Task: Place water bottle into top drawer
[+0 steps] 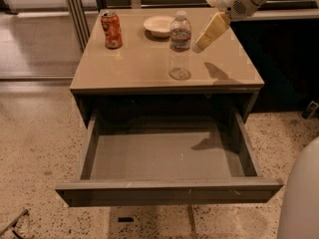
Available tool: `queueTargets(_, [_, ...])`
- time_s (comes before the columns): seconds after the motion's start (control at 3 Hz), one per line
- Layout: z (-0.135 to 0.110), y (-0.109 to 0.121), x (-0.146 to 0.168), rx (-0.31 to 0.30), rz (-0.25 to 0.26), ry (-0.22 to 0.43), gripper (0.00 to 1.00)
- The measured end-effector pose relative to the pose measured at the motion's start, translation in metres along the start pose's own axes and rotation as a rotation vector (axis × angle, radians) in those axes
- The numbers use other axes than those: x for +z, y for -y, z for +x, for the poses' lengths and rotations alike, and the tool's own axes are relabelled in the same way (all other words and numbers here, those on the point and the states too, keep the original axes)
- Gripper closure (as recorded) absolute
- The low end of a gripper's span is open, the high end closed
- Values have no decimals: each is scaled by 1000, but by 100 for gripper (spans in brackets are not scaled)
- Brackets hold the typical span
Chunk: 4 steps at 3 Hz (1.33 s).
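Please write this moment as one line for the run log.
gripper: over table, close beside water bottle | water bottle: upright on table | top drawer: open, empty | step: grasp pending

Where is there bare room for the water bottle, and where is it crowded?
The top drawer has a bare grey floor, wall to wall. On the tabletop, the front strip before the water bottle and the patch between it and the soda can are free. Crowded: the back, with can and bowl, plus the end effector hovering beside the bottle.
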State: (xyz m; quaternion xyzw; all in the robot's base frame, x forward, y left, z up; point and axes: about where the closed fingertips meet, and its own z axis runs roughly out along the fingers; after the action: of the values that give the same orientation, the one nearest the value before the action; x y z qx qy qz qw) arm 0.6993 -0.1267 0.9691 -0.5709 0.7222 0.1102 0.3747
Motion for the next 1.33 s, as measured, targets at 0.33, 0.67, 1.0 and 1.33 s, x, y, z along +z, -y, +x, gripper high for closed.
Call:
queueTargets(0.33, [-8,-7,19,25,-44,30,0])
queueTargets(0.67, [-6,-11,36,48,-75,42,0])
queueTargets(1.0, [-8,-12,47,56,-88,59,0])
queueTargets(1.33, [-17,-10,54,44,-87,90,0])
